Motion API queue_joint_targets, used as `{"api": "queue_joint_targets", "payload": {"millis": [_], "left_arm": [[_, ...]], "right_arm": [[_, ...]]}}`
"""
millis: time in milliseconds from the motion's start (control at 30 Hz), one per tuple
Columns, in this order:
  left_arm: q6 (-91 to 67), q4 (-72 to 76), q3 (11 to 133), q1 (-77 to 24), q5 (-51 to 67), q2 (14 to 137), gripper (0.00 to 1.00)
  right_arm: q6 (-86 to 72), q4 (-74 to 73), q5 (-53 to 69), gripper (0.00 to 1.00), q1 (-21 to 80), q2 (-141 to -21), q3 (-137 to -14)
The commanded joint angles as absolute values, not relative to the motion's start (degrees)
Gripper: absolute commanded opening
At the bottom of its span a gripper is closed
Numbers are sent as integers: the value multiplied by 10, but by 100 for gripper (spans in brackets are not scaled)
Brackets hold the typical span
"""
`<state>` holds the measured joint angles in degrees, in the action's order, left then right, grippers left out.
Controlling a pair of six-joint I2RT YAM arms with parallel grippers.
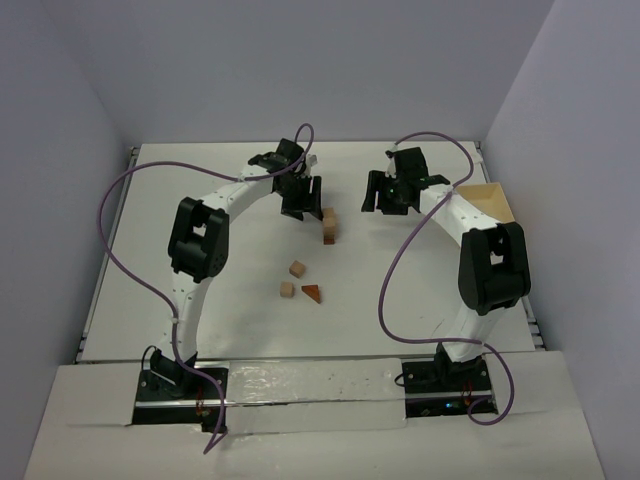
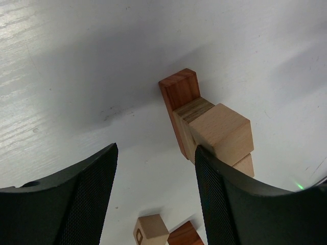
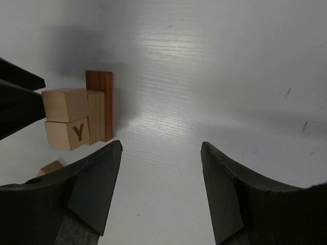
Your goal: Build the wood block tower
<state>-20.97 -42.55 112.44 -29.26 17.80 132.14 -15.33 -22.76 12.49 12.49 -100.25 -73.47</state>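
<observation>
The tower (image 1: 328, 226) stands mid-table, a reddish-brown block (image 2: 180, 89) at its base with tan cubes (image 2: 225, 130) stacked on it; one tan cube shows a letter Y (image 3: 77, 131). My left gripper (image 1: 300, 200) hangs just left of the tower, open (image 2: 156, 148), with only bare table between its fingers; its right finger (image 2: 230, 204) sits close beside the top tan cube. My right gripper (image 1: 390, 195) is open (image 3: 161, 145) to the right of the tower and holds nothing. Loose wood blocks lie nearer me: two tan cubes (image 1: 297, 268) (image 1: 287, 290) and a reddish-brown wedge (image 1: 312, 292).
A pale wooden box (image 1: 490, 200) sits at the right edge of the table behind the right arm. Purple cables loop over both arms. White walls close in the table on three sides.
</observation>
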Motion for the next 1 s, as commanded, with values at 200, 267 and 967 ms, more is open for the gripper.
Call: {"api": "queue_joint_targets", "payload": {"millis": [200, 267, 967], "left_arm": [[-212, -424, 1119, -290, 169, 1292, 62], [-211, -414, 1099, -277, 162, 1255, 52], [-63, -334, 770, -223, 288, 900, 93]], "right_arm": [[-147, -219, 118, 71, 129, -982, -736], [-145, -215, 118, 71, 129, -965, -731], [134, -201, 178, 82, 184, -703, -552]]}}
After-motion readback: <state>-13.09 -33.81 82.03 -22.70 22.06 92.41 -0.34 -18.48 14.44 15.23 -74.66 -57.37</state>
